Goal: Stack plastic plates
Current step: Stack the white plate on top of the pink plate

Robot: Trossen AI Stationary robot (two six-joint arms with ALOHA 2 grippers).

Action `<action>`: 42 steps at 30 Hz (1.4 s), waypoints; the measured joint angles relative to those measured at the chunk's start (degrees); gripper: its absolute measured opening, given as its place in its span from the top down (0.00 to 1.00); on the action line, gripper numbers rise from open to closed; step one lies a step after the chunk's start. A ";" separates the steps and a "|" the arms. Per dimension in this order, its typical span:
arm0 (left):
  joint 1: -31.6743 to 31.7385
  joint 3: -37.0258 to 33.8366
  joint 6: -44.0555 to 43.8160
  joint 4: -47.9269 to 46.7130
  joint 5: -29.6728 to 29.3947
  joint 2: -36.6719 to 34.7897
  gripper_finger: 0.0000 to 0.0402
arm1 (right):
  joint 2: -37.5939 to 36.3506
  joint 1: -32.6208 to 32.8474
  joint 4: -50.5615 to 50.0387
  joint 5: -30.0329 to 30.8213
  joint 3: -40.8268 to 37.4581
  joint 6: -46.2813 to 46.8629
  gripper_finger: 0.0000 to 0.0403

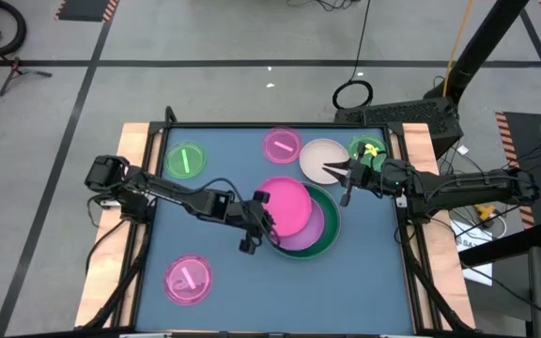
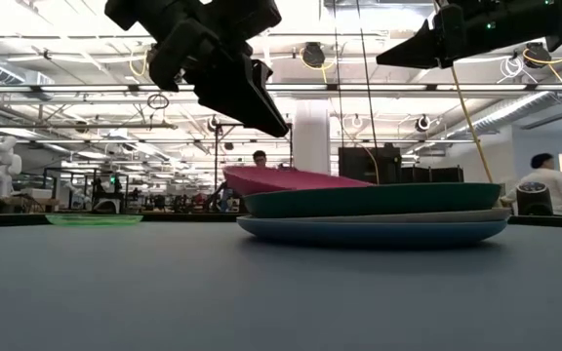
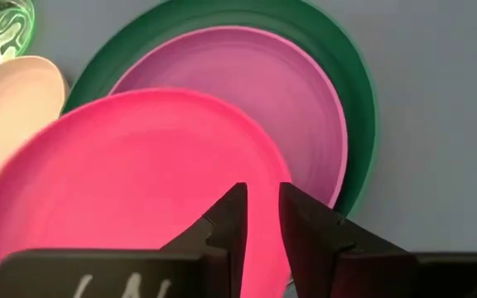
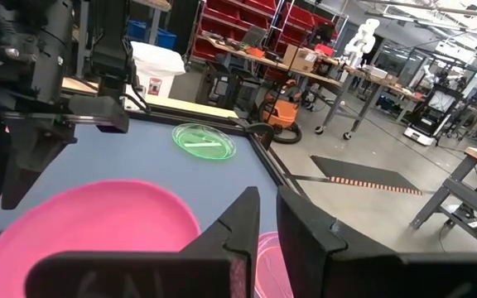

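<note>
A pink plate (image 1: 285,205) lies tilted on a lilac plate (image 1: 316,225) inside a dark green plate (image 1: 329,237). In the low view the pink plate (image 2: 281,179) leans on the green plate's rim (image 2: 369,200), above a grey-white plate and a blue plate (image 2: 369,232). My left gripper (image 1: 263,222) hovers just above the pink plate's left edge (image 3: 139,165) without touching it, its fingers a narrow gap apart. My right gripper (image 1: 338,175) hangs shut and empty above the cream plate (image 1: 319,156).
Small translucent plates lie flat on the table: a green one (image 1: 186,160) at the far left, a pink one (image 1: 282,144) at the far middle, a green one (image 1: 368,150) at the far right, and a pink one (image 1: 188,279) at the near left. Bare table shows at the near right.
</note>
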 joint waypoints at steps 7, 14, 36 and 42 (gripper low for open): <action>0.71 0.00 1.37 -0.03 -0.29 0.00 0.80 | 0.00 -0.02 -0.01 0.00 0.00 0.04 0.91; 1.57 0.00 2.01 -1.02 -0.66 0.00 0.80 | 0.00 -0.01 -0.22 0.00 0.00 0.15 0.91; 11.35 -5.66 9.56 -16.64 -1.99 -13.84 0.80 | 0.02 -2.56 -6.55 8.95 0.00 23.48 0.91; 14.14 -11.00 10.83 -12.29 -2.34 -22.38 0.80 | 1.01 -4.73 -6.37 7.05 0.00 28.62 0.91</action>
